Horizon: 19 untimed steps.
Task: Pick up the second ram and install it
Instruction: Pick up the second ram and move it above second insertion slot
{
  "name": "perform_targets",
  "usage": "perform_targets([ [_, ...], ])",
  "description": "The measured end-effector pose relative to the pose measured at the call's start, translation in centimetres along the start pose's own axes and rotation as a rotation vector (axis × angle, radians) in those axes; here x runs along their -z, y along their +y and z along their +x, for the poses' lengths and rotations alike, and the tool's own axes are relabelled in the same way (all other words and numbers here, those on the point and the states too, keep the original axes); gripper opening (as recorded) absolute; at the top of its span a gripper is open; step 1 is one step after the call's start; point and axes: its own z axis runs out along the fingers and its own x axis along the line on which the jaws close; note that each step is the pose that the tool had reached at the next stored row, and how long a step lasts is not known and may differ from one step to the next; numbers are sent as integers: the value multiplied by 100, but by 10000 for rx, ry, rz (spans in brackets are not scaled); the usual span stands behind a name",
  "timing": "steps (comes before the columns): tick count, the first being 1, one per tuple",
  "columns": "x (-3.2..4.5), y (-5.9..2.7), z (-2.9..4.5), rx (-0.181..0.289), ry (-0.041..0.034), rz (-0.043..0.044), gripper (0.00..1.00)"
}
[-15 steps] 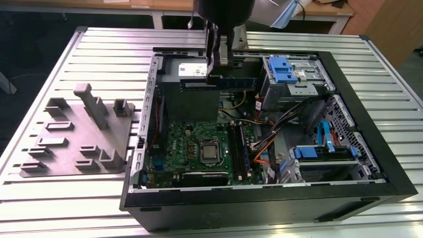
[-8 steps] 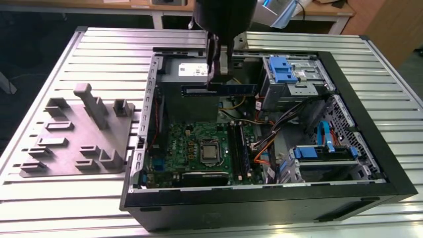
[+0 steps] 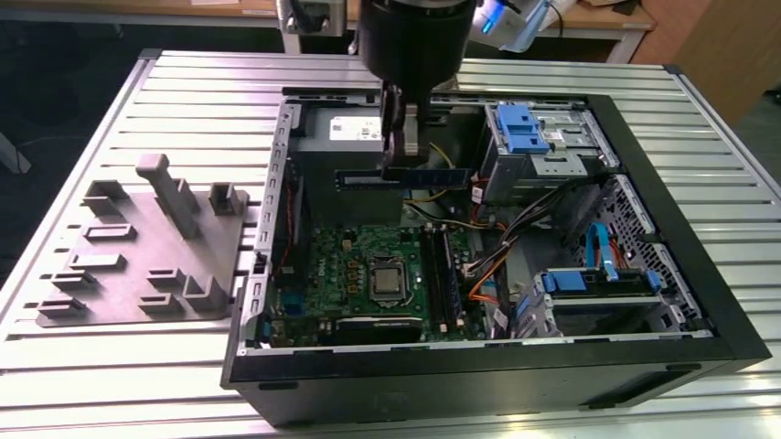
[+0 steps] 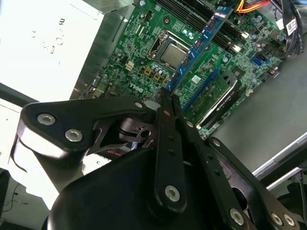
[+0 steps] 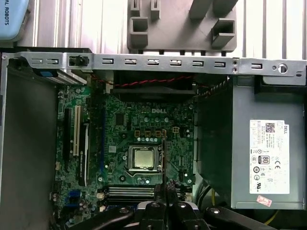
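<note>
entry: memory stick [image 3: 409,176], a long, thin dark board with chips.

- holder: we log it in the gripper [image 3: 397,167], whose fingers [image 4: 170,124] are clamped together on the stick.
- place: we find the stick in the air above the motherboard [image 3: 354,274], clear of it, with its long side level. in the first wrist view it shows edge-on [image 5: 164,158], over the motherboard just beside the processor [image 5: 143,158]. in the second wrist view it runs out from the fingertips across the motherboard [image 4: 196,45].
- slots: we note long black slots [image 3: 442,274] on the motherboard next to the processor. the stick touches none of them.

other stock, placed from the motherboard:
- computer case [image 3: 488,375], black, open on top, with the motherboard lying flat on its floor.
- power supply [image 5: 259,143], a grey box with a white label, beside the motherboard inside the case.
- blue drive brackets [image 3: 518,128], inside the case, beyond the motherboard toward the exterior view's right.
- grey holder tray [image 3: 146,247], outside the case wall nearest the motherboard, at the exterior view's left.
- counter [image 3: 123,110], ribbed metal, carrying the case and the tray.
</note>
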Motion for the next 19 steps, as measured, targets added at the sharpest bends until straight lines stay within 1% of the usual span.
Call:
perform_targets([
  [16,-288,-12,66,-227,-10,5,13],
  [19,-307,-13,67,-242,-8,4,13],
])
